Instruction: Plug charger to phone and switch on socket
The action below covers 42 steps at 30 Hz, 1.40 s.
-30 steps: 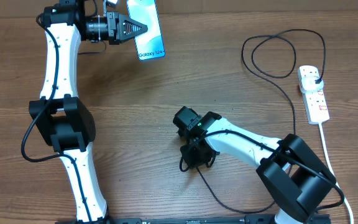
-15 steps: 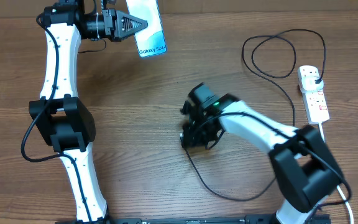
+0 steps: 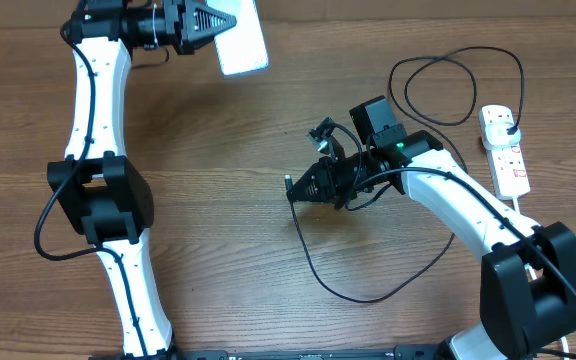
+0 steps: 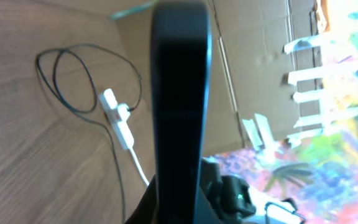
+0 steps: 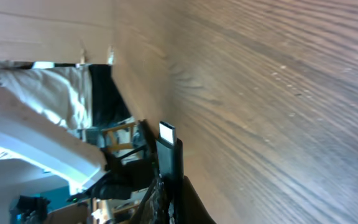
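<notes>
My left gripper (image 3: pixel 224 22) is shut on the phone (image 3: pixel 243 42) at the top of the overhead view and holds it above the table, its pale face tilted. In the left wrist view the phone (image 4: pixel 179 93) shows edge-on as a dark bar. My right gripper (image 3: pixel 304 185) is shut on the charger connector (image 3: pixel 289 185) at mid-table, tip pointing to the far side. The right wrist view shows the connector (image 5: pixel 169 154) sticking out from the fingers, silver tip up. The black cable (image 3: pixel 313 270) loops back to a plug (image 3: pixel 508 124) in the white socket (image 3: pixel 506 152) at the right edge.
The charger cable forms a loose coil (image 3: pixel 448 85) behind the socket. A thick white cord (image 3: pixel 528 240) runs from the socket toward the front right. Cardboard walls (image 4: pixel 260 68) stand beyond the table's far edge.
My right gripper has risen and swung toward the far side with the connector, which now points that way. The left gripper has tilted the phone, so its screen text no longer shows.
</notes>
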Each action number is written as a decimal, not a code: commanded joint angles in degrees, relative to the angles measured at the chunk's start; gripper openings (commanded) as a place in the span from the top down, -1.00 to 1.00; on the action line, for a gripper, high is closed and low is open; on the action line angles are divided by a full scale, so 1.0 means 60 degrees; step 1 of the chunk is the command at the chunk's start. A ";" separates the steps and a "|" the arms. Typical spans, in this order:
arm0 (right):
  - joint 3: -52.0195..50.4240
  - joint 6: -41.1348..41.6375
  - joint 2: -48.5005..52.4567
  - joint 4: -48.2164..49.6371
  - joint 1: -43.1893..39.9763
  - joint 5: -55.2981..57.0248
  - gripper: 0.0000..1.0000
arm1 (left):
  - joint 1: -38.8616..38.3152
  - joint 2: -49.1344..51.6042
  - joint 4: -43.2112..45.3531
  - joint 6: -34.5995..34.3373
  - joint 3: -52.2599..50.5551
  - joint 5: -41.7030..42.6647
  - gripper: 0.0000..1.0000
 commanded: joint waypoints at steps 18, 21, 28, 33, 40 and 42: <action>0.0240 0.2805 -0.1435 0.3333 -0.1064 -0.1147 0.92 | -0.1031 -0.0572 0.8794 -0.9930 0.0160 0.0437 0.92; 0.0313 0.3501 -0.1606 0.4102 -0.1082 -0.1107 0.92 | -0.1093 -0.0572 0.8794 -1.0127 0.0160 0.0437 0.91; 0.0903 0.4918 -0.1625 0.5431 -0.1009 -0.1228 0.93 | -0.1333 -0.0572 0.8878 -0.9839 0.0160 0.0437 0.92; 0.1060 0.4929 -0.1625 0.5428 -0.1009 -0.1268 0.92 | -0.1333 -0.0572 0.8874 -0.8998 0.0160 0.0437 0.91; 0.1129 0.4091 -0.1625 0.4459 -0.1009 -0.0652 0.92 | -0.1545 -0.0572 0.8863 -0.7916 0.0160 0.0441 0.91; 0.1257 0.3705 -0.1625 0.3847 -0.1009 -0.0248 0.92 | -0.1657 -0.0568 0.8830 -0.7741 0.0160 0.0441 0.92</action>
